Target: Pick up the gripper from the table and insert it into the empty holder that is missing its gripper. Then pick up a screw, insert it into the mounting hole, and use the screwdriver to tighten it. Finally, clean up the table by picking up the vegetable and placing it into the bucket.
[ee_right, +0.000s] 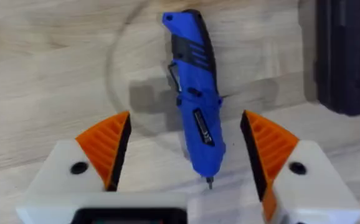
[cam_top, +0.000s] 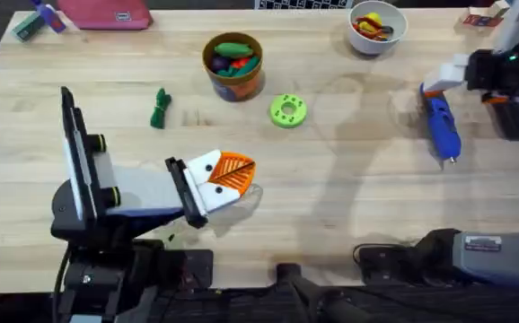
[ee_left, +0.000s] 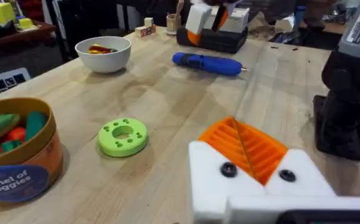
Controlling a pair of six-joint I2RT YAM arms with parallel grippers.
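- I'm hovering the right gripper over the screwdriver, jaws released wide, one orange pad on each side of the blue body.
- The screwdriver is lying flat on the counter at the right side, its long axis running between the pads, metal tip toward the wrist.
- The left gripper is sitting well apart, jaws looking closed, so I'm reckoning the right arm takes this.
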